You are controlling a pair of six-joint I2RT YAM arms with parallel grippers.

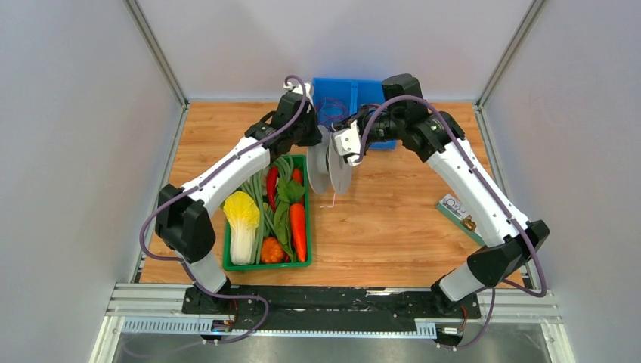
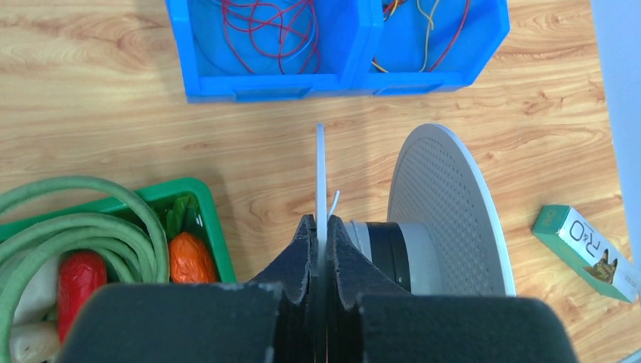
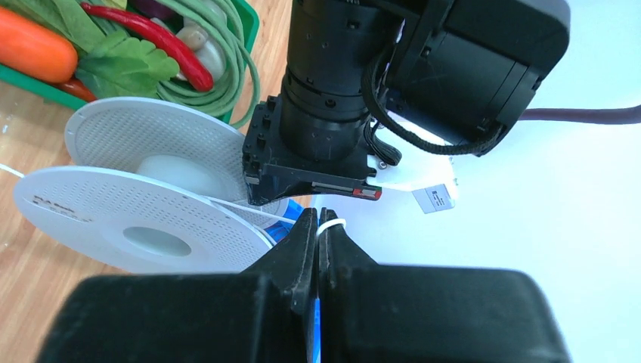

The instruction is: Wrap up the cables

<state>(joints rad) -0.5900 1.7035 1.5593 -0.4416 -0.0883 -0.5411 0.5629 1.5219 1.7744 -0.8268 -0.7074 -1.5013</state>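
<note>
The left hand (image 2: 320,228) is clenched on one flange of the pale-grey perforated round plastic spool (image 2: 446,204) — held on edge above the wooden bench (image 1: 393,227), beside the green vegetable tray (image 1: 264,265). The right hand (image 3: 317,221) pinches the thin white wire (image 3: 335,223) — its strand runs from the spool.

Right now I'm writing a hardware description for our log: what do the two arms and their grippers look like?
The left arm and right arm share white link shells and black joint housings. A thick purple hose runs along each. The left gripper and right gripper have black wedge-shaped fingers, tapering toward the tips, with a smooth, hard matte surface.
</note>
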